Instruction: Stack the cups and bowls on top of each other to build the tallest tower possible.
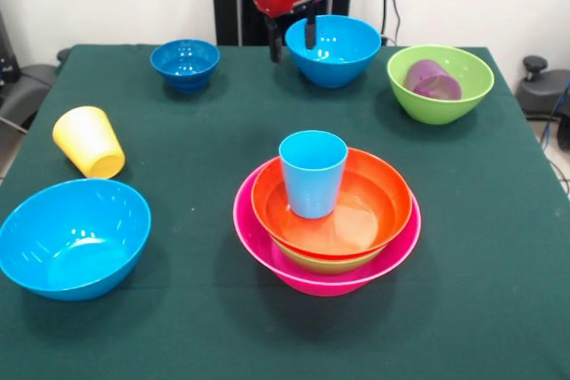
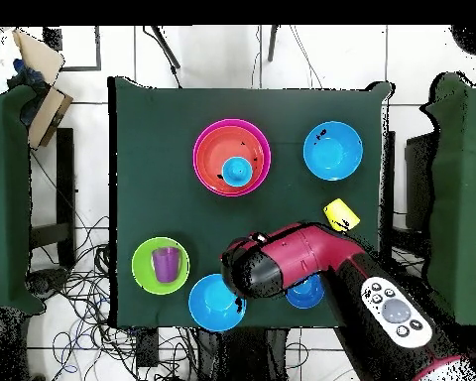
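The tower stands at the table's middle: a large pink bowl (image 1: 267,255) holds a yellowish bowl (image 1: 329,263), of which only a sliver shows, the wide orange bowl (image 1: 385,204) and an upright light blue cup (image 1: 313,173). It also shows in the overhead view (image 2: 232,159). My gripper (image 1: 292,42) is open and empty at the far side, one finger over the rim of a sky-blue bowl (image 1: 343,60). The yellow cup (image 1: 89,141) lies on its side at the left. The purple cup (image 1: 432,80) lies in the lime-green bowl (image 1: 445,106). Another sky-blue bowl (image 1: 74,238) sits near left.
The small dark-blue footed bowl (image 1: 185,64) stands at the far left, half hidden under my arm (image 2: 311,263) in the overhead view. The green table cloth (image 1: 481,291) ends near the picture's sides. Cables and furniture surround the table.
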